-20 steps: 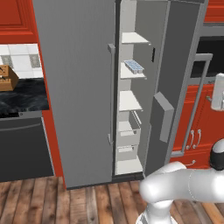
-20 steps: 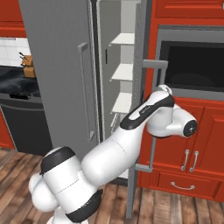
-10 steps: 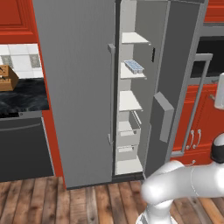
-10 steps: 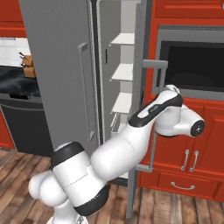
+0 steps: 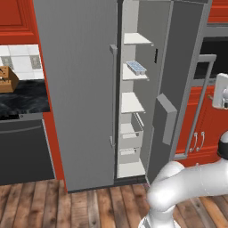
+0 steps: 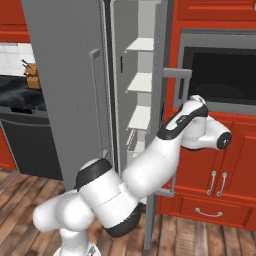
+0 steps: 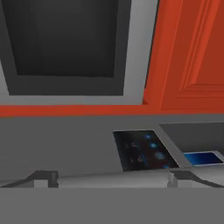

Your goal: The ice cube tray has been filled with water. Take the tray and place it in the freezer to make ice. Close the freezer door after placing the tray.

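Observation:
The ice cube tray [image 5: 136, 67] lies on the second white shelf inside the freezer [image 5: 132, 102], its light-blue cells of water showing. The freezer door [image 5: 178, 89] stands swung open to the right, and its vertical bar handle [image 6: 172, 130] faces the red cabinets. My arm reaches round the outer side of that door [image 6: 161, 100]. In the hand view my gripper [image 7: 111, 178] is open, fingertips [image 7: 43, 177] wide apart, close to the door's grey outer face and its dark dispenser recess [image 7: 142, 155]. A pale grey bar runs across between the tips. Nothing is held.
The fridge's other grey door [image 5: 78, 89] is closed at the left. A black wall oven [image 6: 220, 75] and red cabinets [image 6: 220, 195] stand right behind the open door. A dark counter [image 5: 22, 100] with a wooden box lies to the left, above a dark appliance front.
My forearm and wrist have swung a little further right beside the open door, and the shoulder has shifted. The tray and the door have not moved.

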